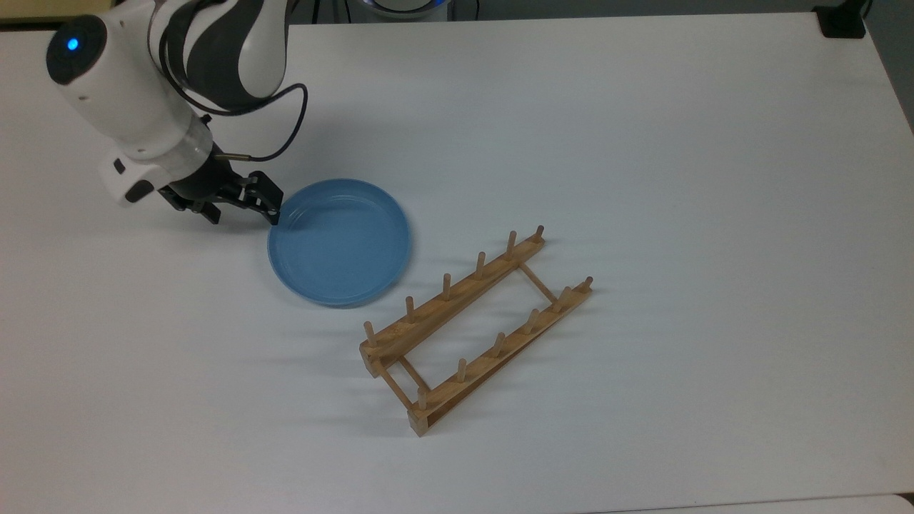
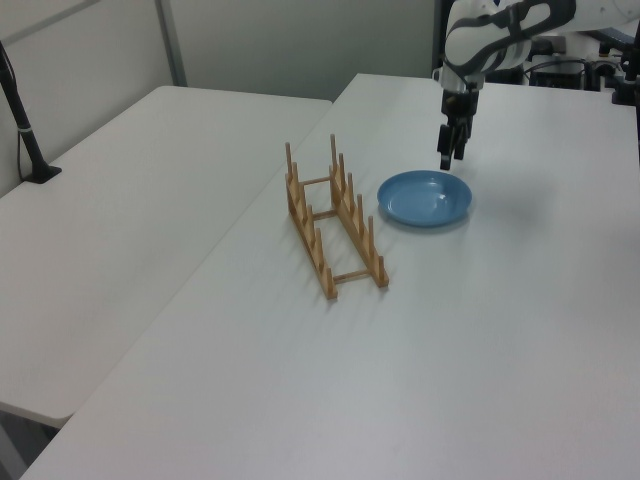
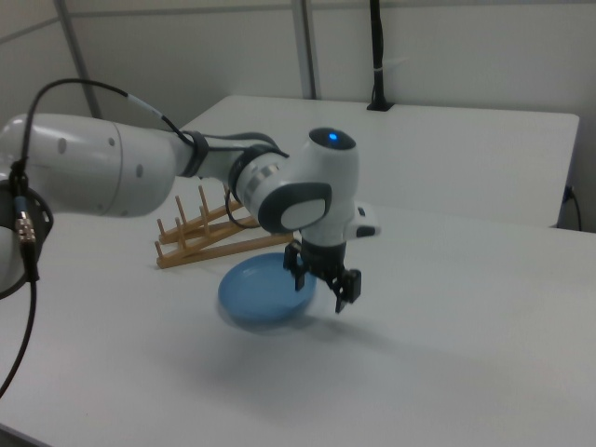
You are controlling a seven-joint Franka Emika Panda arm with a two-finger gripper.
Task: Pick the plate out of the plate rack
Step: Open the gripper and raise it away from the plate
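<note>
The broad white counter (image 1: 643, 143) carries everything, and a second white tabletop (image 2: 130, 200) adjoins it on the left view's left. The white and grey robot arm (image 1: 164, 64) reaches in from the top view's upper left corner, a blue light glowing on one joint and a thin black cable looping off the wrist. The light brown wooden plate rack (image 1: 475, 332) (image 2: 333, 225) (two long rails joined by thin crossbars, upright pegs along each) stands on the counter with nothing between its pegs. The round, shallow, light blue plate (image 1: 340, 242) (image 2: 425, 198) (image 3: 267, 291) with its raised rim lies flat on the counter, near the rack but apart from it, toward the top view's upper left. The black two-finger jaws (image 1: 239, 203) (image 2: 451, 152) (image 3: 323, 276) hang just off the plate's rim on the top view's left, spread apart and holding nothing; the left view shows them raised above the counter, clear of the plate.
</note>
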